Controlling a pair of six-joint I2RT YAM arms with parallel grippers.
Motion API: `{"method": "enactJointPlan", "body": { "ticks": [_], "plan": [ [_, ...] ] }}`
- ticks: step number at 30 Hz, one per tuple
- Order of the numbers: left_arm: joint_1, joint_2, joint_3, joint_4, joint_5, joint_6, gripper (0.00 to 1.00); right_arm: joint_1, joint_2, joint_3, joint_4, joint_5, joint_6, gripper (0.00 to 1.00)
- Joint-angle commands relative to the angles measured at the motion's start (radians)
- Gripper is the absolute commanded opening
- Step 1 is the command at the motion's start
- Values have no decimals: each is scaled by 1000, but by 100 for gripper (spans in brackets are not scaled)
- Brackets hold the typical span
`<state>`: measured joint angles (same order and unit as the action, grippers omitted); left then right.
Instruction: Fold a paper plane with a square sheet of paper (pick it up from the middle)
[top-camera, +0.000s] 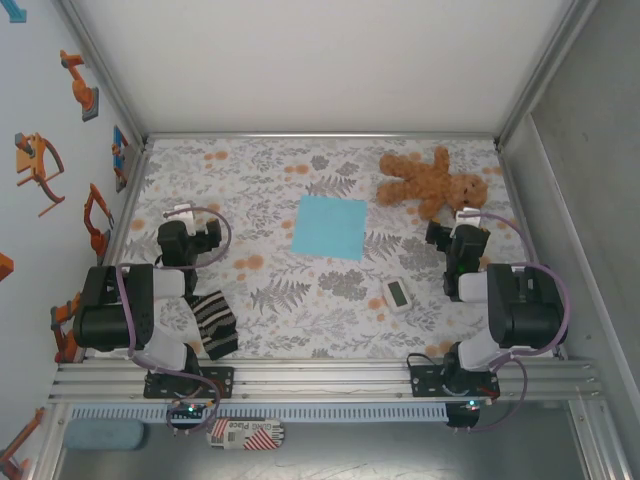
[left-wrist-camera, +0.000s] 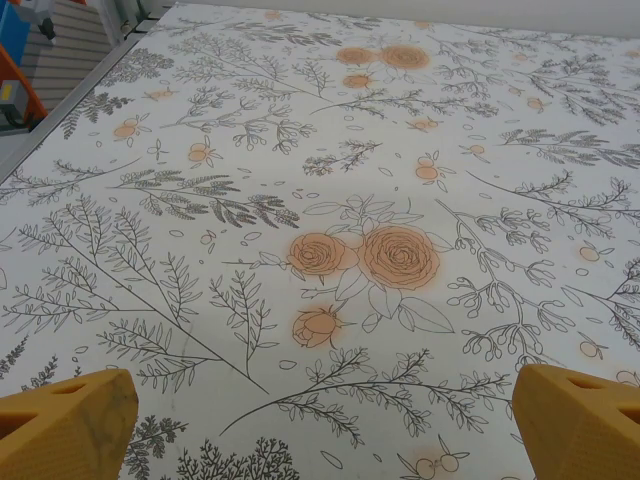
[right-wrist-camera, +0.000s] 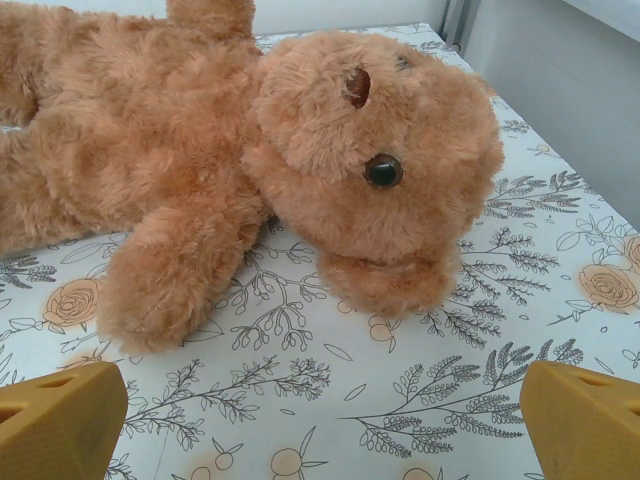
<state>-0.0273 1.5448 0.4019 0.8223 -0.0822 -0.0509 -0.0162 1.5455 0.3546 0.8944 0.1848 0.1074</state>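
Observation:
The square sheet of paper (top-camera: 329, 227) is light blue and lies flat on the flowered table cover, in the middle between the two arms. My left gripper (top-camera: 188, 218) hovers well to its left, open; its yellow fingertips (left-wrist-camera: 65, 425) stand wide apart over bare flowered cover in the left wrist view, nothing between them. My right gripper (top-camera: 465, 222) sits to the paper's right, open too (right-wrist-camera: 320, 425), pointing at the brown teddy bear (right-wrist-camera: 300, 150) just ahead of it. The paper is unfolded, with no plane shape.
The teddy bear (top-camera: 430, 180) lies at the back right. A small white rectangular gadget (top-camera: 397, 294) rests near the right arm. A black-and-cream striped cloth (top-camera: 212, 322) lies by the left arm's base. Walls close in the table (top-camera: 280, 330) on three sides.

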Motion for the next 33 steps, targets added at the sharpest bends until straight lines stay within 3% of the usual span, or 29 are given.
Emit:
{"method": "enactJointPlan", "body": {
  "ticks": [1,29,33],
  "plan": [
    [0,-4,12,4,4,14,96,4,-5,15,6,28,-6,99],
    [0,-5,7,11,2,13,96,5,-7,7,17,30,-6,99],
    [-16,-63,0,-14,-51,15,96,5,-63,-50,72,52,3,99]
  ]
}}
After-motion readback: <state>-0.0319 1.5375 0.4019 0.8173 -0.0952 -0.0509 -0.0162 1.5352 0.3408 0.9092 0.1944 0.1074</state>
